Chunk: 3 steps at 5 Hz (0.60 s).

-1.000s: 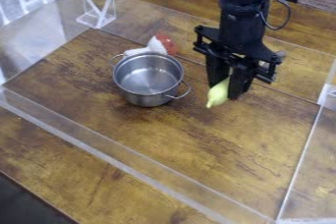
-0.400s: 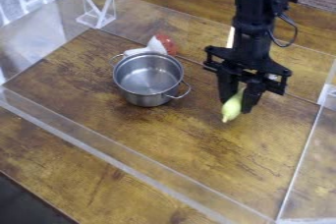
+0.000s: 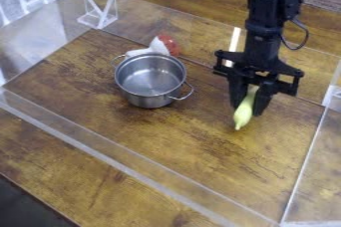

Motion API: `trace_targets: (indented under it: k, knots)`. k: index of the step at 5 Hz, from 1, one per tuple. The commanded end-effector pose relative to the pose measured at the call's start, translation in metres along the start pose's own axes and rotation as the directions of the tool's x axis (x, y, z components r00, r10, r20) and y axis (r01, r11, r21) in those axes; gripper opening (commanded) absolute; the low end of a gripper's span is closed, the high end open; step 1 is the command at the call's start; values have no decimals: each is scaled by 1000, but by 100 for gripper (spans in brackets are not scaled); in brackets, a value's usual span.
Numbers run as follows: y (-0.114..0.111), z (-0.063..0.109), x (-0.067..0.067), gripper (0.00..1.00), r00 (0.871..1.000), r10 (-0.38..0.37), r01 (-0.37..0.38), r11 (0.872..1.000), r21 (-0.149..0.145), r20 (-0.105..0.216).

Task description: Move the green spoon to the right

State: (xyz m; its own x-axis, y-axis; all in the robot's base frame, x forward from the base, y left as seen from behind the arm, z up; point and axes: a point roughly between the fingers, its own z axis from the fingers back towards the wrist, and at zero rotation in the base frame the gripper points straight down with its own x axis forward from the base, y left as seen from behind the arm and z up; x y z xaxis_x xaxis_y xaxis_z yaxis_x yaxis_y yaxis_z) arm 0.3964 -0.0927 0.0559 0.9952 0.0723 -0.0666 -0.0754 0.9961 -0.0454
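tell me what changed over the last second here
The black claw, shut on the yellow-green plastic-handled spoon, carried it rightward in the picture and lower toward the wooden table. The round steel pot and the red-and-white item behind it stayed put.

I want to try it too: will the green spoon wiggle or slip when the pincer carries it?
Probably not wiggle: the green spoon hangs straight below the shut pincer, so it looks stiff. Its rounded, smooth-looking handle might slip a little. It seems light, since a grip near one end holds it up over the wooden table.
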Motion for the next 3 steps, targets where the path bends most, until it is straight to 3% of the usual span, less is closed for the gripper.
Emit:
trace_targets:
  k: [1,3]
  knots:
    - [8,30,11,0,993,98,-96,995,-26,61]
    - [23,43,9,0,970,242,-240,970,-43,41]
